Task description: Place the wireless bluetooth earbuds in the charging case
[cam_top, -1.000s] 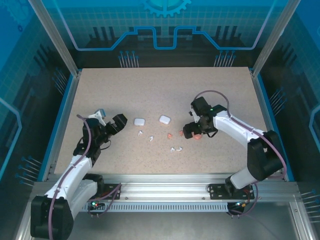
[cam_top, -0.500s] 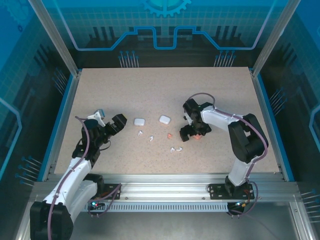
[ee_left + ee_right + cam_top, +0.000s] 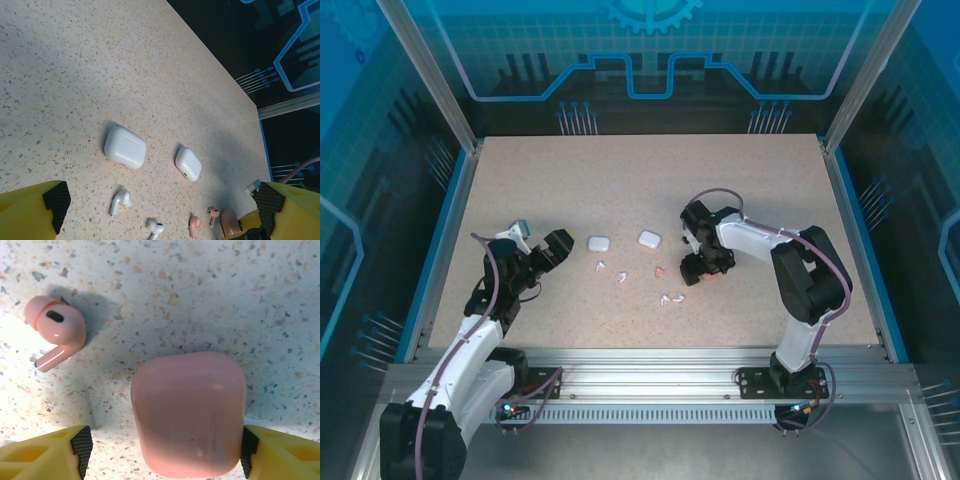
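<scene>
Pink case (image 3: pixel 187 412) sits within the spread right end effector (image 3: pixel 697 268), arm (image 3: pixel 760 240) bent.

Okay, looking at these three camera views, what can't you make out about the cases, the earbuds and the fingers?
Pink case: right wrist view, its near end just clears the bottom edge; top view, the right fingers mostly cover it.
White cases: left wrist view, lids shut, so contents are hidden.
White earbuds: top view, too small to tell which way they lie.
</scene>
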### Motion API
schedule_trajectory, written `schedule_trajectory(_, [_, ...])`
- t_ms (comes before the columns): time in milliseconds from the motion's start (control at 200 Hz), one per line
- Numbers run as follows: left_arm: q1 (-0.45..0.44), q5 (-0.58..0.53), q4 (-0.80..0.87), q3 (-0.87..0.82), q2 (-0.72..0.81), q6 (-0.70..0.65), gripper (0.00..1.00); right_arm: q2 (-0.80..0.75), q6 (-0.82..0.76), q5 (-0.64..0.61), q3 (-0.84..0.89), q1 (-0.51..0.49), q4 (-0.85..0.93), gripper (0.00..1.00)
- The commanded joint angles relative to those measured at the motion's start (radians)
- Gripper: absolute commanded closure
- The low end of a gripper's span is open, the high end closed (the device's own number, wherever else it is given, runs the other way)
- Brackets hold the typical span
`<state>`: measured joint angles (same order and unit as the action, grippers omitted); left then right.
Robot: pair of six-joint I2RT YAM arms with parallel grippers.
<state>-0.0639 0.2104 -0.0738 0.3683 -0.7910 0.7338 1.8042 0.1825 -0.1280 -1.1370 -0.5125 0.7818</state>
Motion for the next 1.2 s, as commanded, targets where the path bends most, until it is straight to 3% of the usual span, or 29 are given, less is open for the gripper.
schedule_trajectory(0, [-0.005, -0.004, 0.01, 0.0, 0.002, -0.005, 0.01, 0.022, 0.002, -0.031, -0.005, -0.02, 0.036, 0.24])
schedule_trajectory(375, [-0.008, 0.009, 0.017, 0.0, 0.018, 0.001, 0.01, 0.063, -0.01, -0.071, -0.039, -0.027, 0.033, 0.42])
schedule_trajectory(640, [-0.022, 0.103, -0.011, 0.021, -0.007, -0.024, 0.01, 0.007, -0.016, -0.129, 0.004, -0.031, -0.025, 0.52])
schedule_trajectory(955, [-0.08, 0.287, -0.104, 0.114, -0.126, -0.005, 0.03, -0.214, -0.113, -0.173, 0.121, -0.043, -0.12, 0.57])
schedule_trajectory(1196, [-0.205, 0.446, -0.08, 0.269, -0.323, -0.028, 0.09, -0.549, -0.265, -0.146, 0.292, -0.119, -0.32, 0.57])
